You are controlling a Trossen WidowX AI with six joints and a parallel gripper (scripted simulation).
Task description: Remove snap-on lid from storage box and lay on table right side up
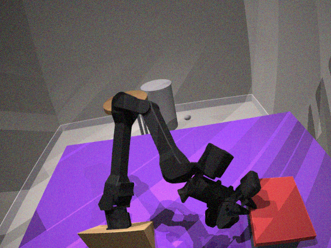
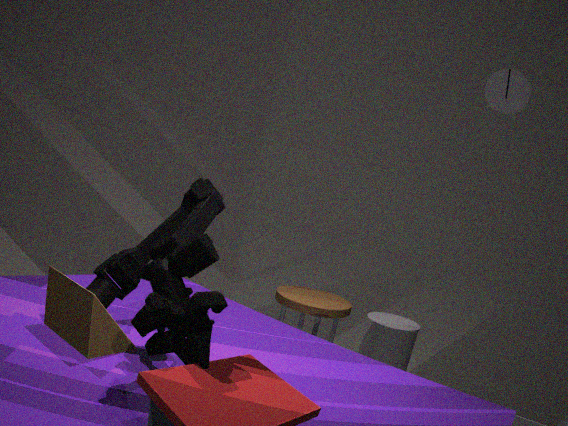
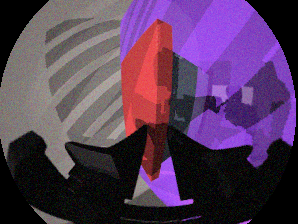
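Observation:
The red lid (image 1: 281,212) (image 2: 230,392) (image 3: 141,75) lies right side up over the dark grey storage box (image 1: 288,244) (image 2: 158,416) (image 3: 186,90), covering its top. My gripper (image 1: 249,208) (image 2: 207,366) (image 3: 157,128) is shut on the lid's near edge, the side toward the arm. In the wrist view the lid's rim runs between the two fingertips, with the box wall just beside it. The box's inside is hidden. I cannot tell whether the gripped edge is raised slightly off the box.
A tan wedge-shaped block (image 1: 122,237) (image 2: 70,320) is at the arm's base on the purple table (image 1: 87,163) (image 2: 280,345). A round wooden stool (image 1: 137,94) (image 2: 312,300) and a grey cylinder (image 1: 163,102) (image 2: 390,340) stand beyond the table edge.

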